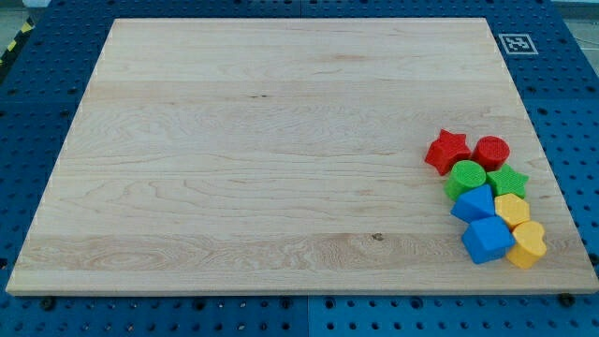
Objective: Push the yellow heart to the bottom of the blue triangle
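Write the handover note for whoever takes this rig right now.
My tip: not visible in the camera view.
All blocks are clustered at the board's right edge.
Yellow heart lies at the cluster's bottom, right of the blue cube.
Blue triangle sits up-left of the heart, above the cube.
Done: nothing evident; the cube occupies the spot below the triangle.
Left: push the heart below the triangle.

This looks like a lab or a test room. A big wooden board [281, 150] lies on a blue metal table [37, 318] full of little holes (the kind for bolting things down). A black-and-white square marker [516, 43] sticks on the table by the board's corner.
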`<state>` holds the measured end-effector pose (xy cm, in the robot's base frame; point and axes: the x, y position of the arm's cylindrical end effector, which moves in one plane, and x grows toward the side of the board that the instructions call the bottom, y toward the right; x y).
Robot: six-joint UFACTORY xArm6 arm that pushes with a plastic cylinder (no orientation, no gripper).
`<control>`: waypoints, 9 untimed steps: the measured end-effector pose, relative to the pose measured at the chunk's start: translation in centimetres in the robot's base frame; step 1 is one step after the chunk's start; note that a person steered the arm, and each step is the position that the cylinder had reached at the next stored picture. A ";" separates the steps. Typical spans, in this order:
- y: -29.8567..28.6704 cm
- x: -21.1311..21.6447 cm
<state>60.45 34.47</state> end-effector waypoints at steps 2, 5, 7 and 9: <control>-1.9 0.0; -9.9 -0.3; -14.0 -1.6; -13.3 -1.6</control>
<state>58.88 21.20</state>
